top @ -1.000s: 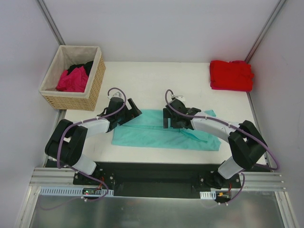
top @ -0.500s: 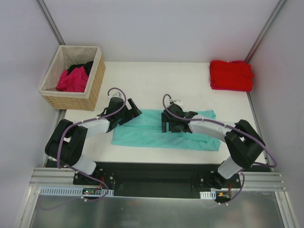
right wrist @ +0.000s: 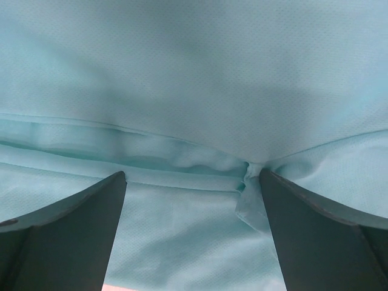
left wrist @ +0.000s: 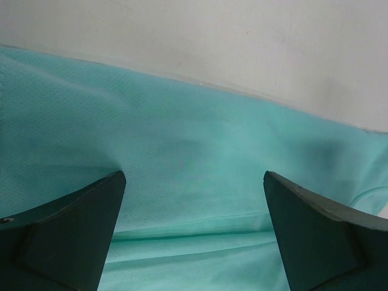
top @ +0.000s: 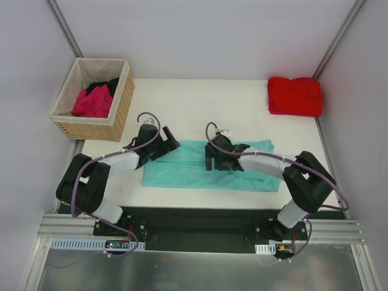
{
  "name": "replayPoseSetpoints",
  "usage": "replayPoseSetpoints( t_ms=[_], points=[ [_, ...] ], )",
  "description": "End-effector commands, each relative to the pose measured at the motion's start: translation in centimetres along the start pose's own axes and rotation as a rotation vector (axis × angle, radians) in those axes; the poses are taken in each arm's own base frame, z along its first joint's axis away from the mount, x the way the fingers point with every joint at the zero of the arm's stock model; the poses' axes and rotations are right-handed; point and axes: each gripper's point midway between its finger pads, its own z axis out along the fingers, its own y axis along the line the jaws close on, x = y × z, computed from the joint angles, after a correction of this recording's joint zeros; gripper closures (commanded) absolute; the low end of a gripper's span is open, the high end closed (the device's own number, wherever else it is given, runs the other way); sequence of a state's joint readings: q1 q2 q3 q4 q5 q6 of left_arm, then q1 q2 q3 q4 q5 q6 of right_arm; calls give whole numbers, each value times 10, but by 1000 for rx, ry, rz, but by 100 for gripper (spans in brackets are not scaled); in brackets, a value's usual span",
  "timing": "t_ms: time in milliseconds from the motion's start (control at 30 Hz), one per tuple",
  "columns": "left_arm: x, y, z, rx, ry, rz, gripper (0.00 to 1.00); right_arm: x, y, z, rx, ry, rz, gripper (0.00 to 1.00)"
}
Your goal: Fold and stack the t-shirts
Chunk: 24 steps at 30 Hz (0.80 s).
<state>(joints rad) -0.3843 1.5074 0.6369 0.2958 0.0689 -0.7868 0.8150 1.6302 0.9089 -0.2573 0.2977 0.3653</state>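
A teal t-shirt (top: 188,173) lies folded into a long strip across the middle of the white table (top: 200,103). My left gripper (top: 165,145) hovers open over its far left corner; the left wrist view shows teal cloth (left wrist: 194,157) and a seam between the spread fingers (left wrist: 73,230). My right gripper (top: 211,159) stands open low over the strip's middle, its fingers (right wrist: 315,230) straddling a fold and a small tucked flap (right wrist: 251,200). A folded red t-shirt (top: 295,96) rests at the far right corner. Magenta (top: 92,103) and black (top: 109,85) t-shirts lie in the basket.
The woven tan basket (top: 121,106) with beige lining stands on the table's far left corner. Grey walls and metal posts (top: 63,27) close in the back and sides. The arms' bases sit on the black rail (top: 194,227) at the near edge.
My right gripper has come down over the teal t-shirt, and the right arm has stretched lower. The left gripper has barely moved. Both stay open.
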Motion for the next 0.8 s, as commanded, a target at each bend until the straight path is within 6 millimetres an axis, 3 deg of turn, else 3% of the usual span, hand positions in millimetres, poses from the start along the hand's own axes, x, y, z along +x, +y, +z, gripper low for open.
replayPoseSetpoints(
  t_ms=[0, 67, 133, 167, 300, 400, 500, 633, 767],
  points=[
    [-11, -1, -14, -32, 0, 47, 1, -35, -3, -39, 23, -82, -22, 3],
    [-27, -22, -24, 18, -27, 67, 1, -66, -1, -69, 12, -163, -34, 4],
    [-37, -39, -37, 62, -41, 80, 1, -80, -12, -91, 48, -204, -54, 3],
    [-44, -54, -45, 103, -46, 87, 2, -96, -12, -114, 24, -261, -36, 3],
    [-62, -93, -81, 217, -61, 135, 1, -105, -35, -155, 47, -318, -22, 3],
    [-61, -118, -110, 316, -28, 179, 1, -101, -54, -168, 67, -348, 9, 3],
    [-51, -132, -133, 399, 27, 204, 1, -92, -76, -164, 97, -353, 67, 3],
    [-29, -125, -152, 448, 60, 198, 1, -92, -104, -144, 129, -367, 154, 3],
    [-17, -112, -166, 460, 36, 211, 1, -106, -111, -115, 116, -318, 198, 3]
  ],
)
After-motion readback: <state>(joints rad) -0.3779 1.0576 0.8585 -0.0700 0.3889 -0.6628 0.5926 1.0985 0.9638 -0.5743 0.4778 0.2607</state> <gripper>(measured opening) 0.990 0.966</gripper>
